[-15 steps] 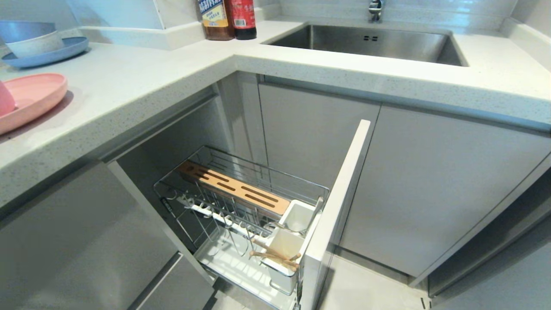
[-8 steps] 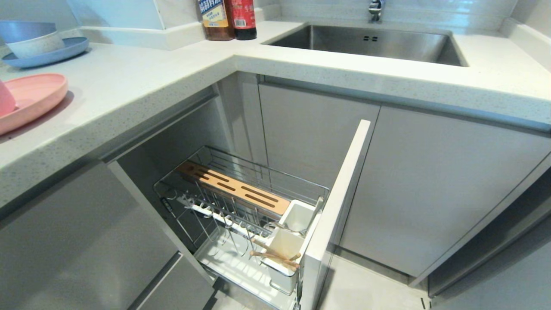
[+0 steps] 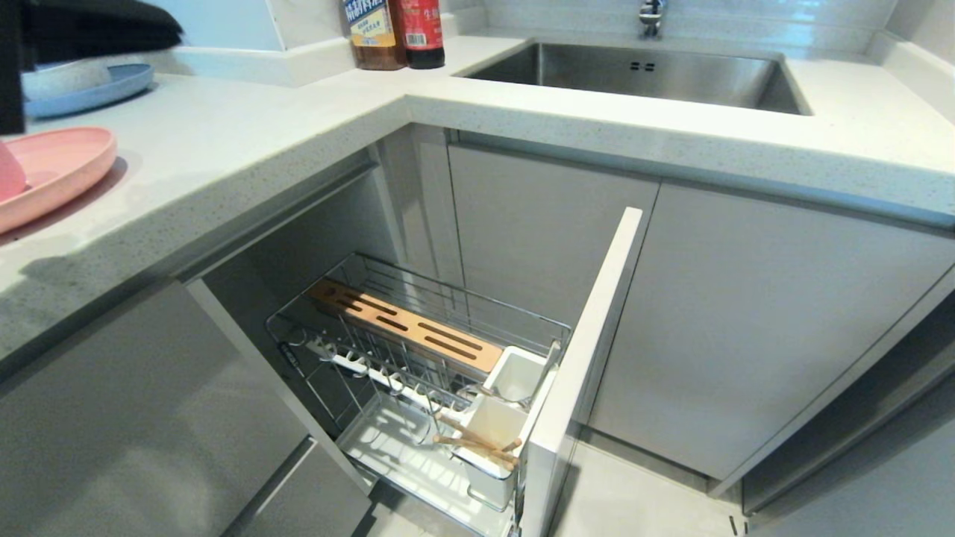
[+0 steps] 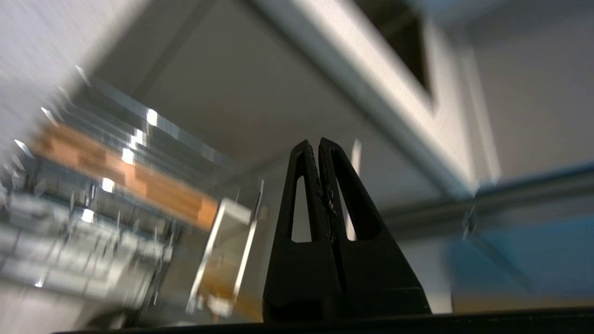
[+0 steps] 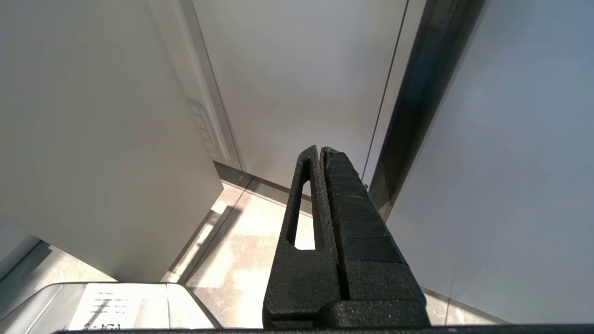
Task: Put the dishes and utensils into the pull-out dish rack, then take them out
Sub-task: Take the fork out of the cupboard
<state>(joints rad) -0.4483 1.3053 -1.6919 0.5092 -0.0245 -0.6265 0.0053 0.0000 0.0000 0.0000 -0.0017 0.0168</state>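
The pull-out dish rack (image 3: 418, 350) stands drawn out under the counter, with its pale front panel (image 3: 589, 350) at its right end. The chopsticks (image 3: 477, 444) lean in its nearer white cup. A slim silver handle, the fork (image 3: 553, 356), stands in the further cup. The pink plate (image 3: 52, 168) lies on the counter at the far left, and the pink bowl (image 3: 7, 175) sits on it at the picture's edge. My left arm (image 3: 89, 22) reaches in at the top left. My left gripper (image 4: 319, 141) is shut and empty, with the rack's wooden strip (image 4: 125, 171) blurred beyond it. My right gripper (image 5: 320, 149) is shut, parked roughly level.
A blue plate with stacked bowls (image 3: 97, 86) sits behind the pink plate, partly under my left arm. Two bottles (image 3: 395, 33) stand at the back by the steel sink (image 3: 634, 71). The counter edge (image 3: 224, 216) overhangs the rack. Grey cabinet doors flank it.
My left arm has swung into the head view at the top left, above the blue dishes. The rack, chopsticks and pink dishes have not moved.
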